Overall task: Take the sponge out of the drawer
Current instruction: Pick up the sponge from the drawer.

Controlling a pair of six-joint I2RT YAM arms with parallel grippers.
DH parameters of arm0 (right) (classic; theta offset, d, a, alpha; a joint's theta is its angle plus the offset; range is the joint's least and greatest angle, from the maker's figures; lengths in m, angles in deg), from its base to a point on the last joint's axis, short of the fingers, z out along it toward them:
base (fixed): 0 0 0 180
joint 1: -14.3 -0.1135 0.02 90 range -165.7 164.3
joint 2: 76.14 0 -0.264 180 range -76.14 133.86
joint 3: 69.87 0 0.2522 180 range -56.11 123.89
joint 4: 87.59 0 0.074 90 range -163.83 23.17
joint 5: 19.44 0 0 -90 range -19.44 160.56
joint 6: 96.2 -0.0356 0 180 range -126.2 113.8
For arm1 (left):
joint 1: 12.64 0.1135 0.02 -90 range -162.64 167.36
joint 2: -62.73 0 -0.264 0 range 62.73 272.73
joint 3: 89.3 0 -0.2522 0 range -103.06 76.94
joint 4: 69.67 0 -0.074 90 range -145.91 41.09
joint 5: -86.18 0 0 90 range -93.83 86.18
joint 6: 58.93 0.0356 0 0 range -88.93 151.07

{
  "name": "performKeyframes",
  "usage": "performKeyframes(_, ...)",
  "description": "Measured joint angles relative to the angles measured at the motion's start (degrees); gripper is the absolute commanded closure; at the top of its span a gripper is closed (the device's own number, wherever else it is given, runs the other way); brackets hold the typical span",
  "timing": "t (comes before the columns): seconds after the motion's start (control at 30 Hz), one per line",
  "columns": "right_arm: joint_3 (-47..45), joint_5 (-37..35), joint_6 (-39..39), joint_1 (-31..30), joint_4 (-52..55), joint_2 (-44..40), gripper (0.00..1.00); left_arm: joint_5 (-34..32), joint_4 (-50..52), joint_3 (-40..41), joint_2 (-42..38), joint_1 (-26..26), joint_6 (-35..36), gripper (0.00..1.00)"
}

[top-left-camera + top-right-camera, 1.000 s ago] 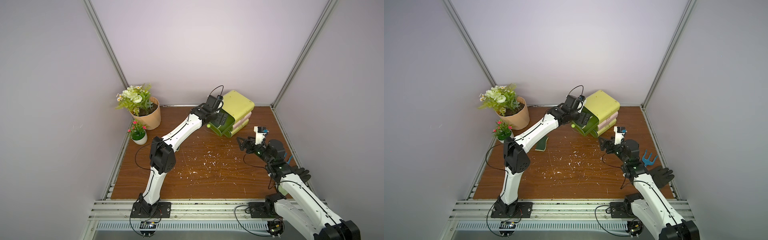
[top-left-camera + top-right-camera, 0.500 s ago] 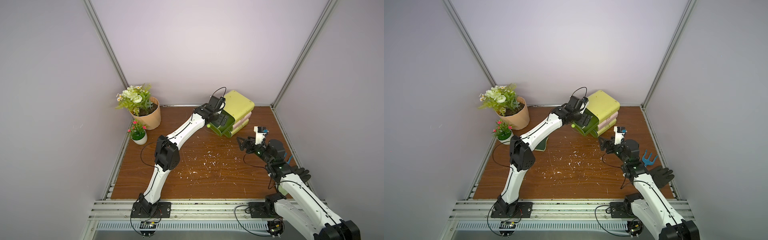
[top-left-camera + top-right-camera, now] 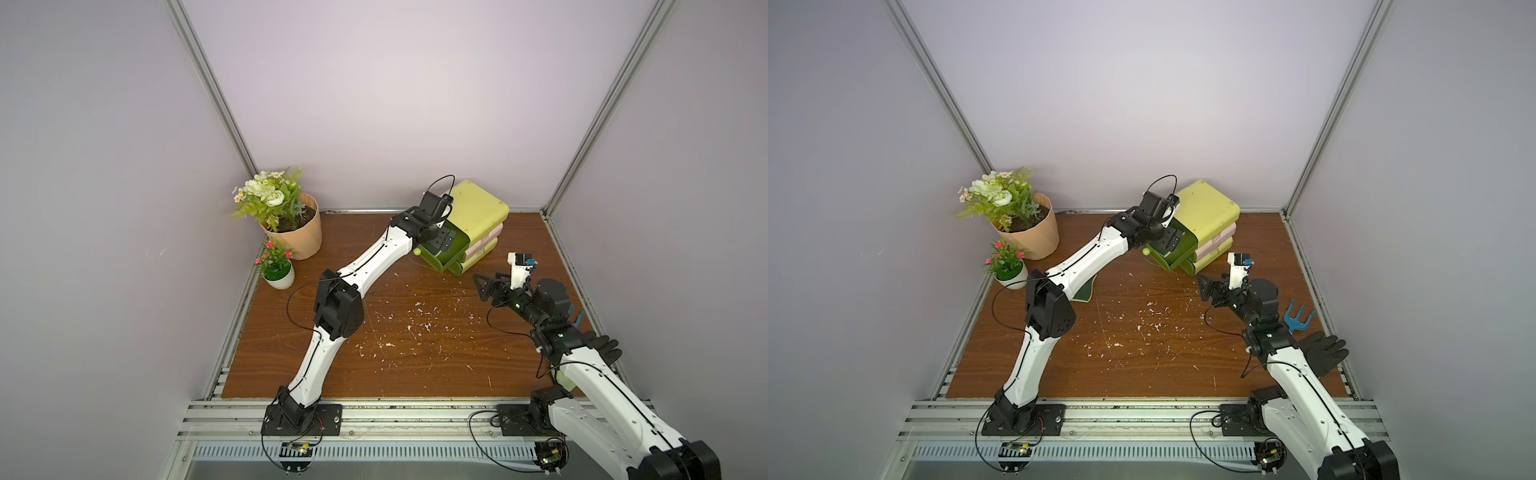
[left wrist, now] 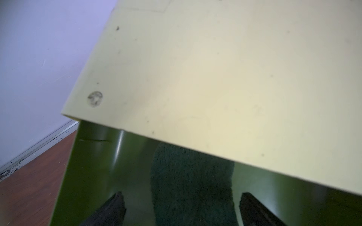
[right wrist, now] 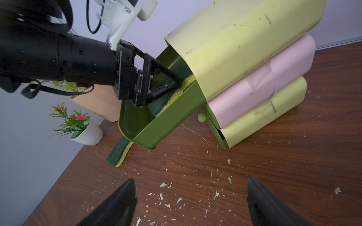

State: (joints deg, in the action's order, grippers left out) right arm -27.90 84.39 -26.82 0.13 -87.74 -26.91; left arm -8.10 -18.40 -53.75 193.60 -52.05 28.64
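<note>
**A:** Where was the sponge?

**B:** It lay in the pulled-out top drawer, partly under the roof of the cabinet. The left gripper straddled it, jaws apart, gripping nothing.

**A:** How best to take it?

**B:** I'd judge: sink lower, pinch its sides squarely, then lift it clear of the drawer's front wall. The right gripper hung open above the table, well apart.

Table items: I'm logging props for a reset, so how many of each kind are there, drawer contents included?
Sponges: 2, the drawer sponge and the table sponge
Potted plants: 2, the large plant and the small plant
Drawer unit: 1
Black glove: 1
Blue garden fork: 1
Total: 7
</note>
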Motion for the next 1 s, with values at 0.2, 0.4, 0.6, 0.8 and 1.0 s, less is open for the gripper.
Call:
performKeyframes(0.2,0.0,0.02,0.0,0.0,0.0,0.0,0.08,0.11,0.0,-0.42,1.42,0.0,0.76,0.1)
performKeyframes(0.4,0.0,0.09,0.0,0.0,0.0,0.0,0.08,0.63,-0.02,-0.42,1.79,0.0,0.79,0.14)
performKeyframes(0.6,0.0,0.13,0.0,0.0,-0.02,0.02,0.08,1.66,-0.13,-0.44,1.9,0.0,0.72,0.25)
performKeyframes(0.8,0.0,0.59,-0.07,0.0,-0.02,0.63,0.09,2.78,-0.52,-0.74,2.05,0.0,0.72,0.37)
performKeyframes(1.0,0.0,1.16,-0.15,0.0,-0.09,0.76,0.09,2.86,-1.05,-1.16,2.05,0.0,0.72,0.44)
